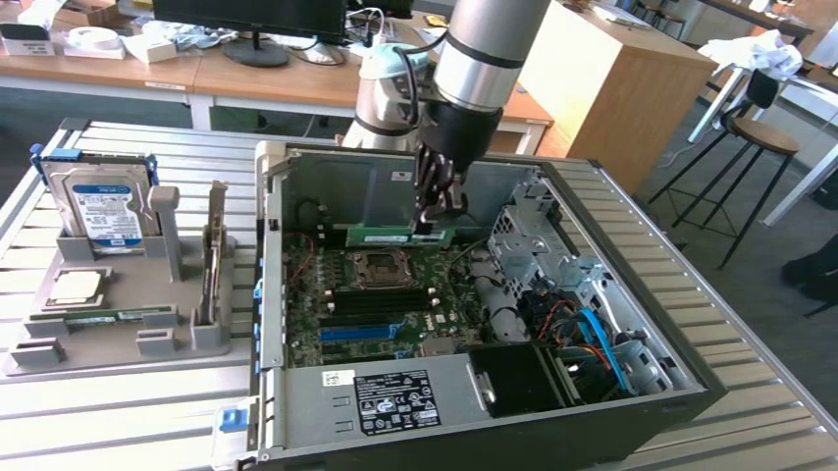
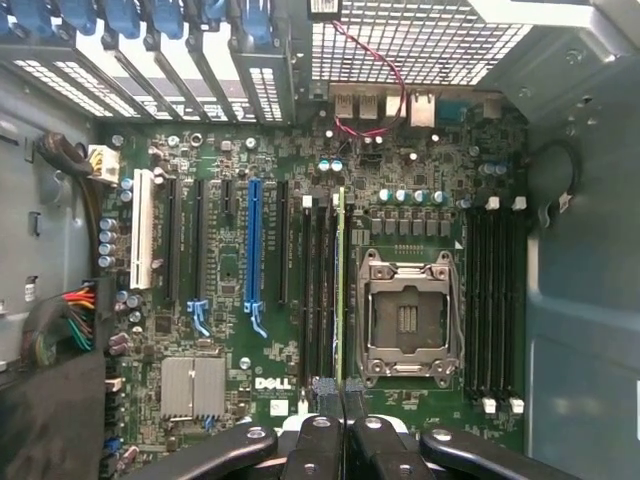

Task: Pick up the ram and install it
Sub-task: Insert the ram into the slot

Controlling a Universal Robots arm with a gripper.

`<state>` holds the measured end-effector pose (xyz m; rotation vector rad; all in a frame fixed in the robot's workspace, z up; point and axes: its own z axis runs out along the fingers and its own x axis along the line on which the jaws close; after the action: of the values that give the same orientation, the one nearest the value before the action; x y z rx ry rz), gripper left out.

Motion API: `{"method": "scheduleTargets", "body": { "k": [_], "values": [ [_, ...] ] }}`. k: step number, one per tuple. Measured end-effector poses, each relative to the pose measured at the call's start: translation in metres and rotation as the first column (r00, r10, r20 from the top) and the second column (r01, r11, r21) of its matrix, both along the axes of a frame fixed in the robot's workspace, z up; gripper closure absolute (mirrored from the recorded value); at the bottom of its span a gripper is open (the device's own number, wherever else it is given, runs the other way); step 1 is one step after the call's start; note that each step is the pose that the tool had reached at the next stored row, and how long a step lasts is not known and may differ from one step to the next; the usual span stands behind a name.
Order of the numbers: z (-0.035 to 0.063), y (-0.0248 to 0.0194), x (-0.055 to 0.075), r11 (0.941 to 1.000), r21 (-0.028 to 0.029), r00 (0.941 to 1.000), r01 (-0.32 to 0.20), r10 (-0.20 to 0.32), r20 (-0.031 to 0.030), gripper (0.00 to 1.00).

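Though amid desks (image 1: 262,83), slatted metal table (image 1: 118,417)

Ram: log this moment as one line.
phase: install | gripper: shut on ram | ram: edge-on, lined up over memory slots beside open CPU socket | seated: cannot tell

Soft, even daylight around my computer case (image 1: 308,392), inside it's shadier, and the slatted table (image 1: 772,412) beside it throws some pale glare.
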<state>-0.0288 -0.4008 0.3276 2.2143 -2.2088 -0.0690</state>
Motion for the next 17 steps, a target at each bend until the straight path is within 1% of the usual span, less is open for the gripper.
{"method": "scheduleTargets", "body": {
  "k": [7, 11, 17],
  "values": [
    [-0.0005, -0.0006, -0.0001, 1.0, 0.0, 1.0, 0.0, 0.0, 0.0, 0.89],
    [-0.0005, -0.0027, 0.0, 1.0, -0.0001, 1.0, 0.0, 0.0, 0.0, 0.89],
    [-0.0005, -0.0071, -0.0001, 1.0, 0.0, 1.0, 0.0, 0.0, 0.0, 0.89]
  ]
}}
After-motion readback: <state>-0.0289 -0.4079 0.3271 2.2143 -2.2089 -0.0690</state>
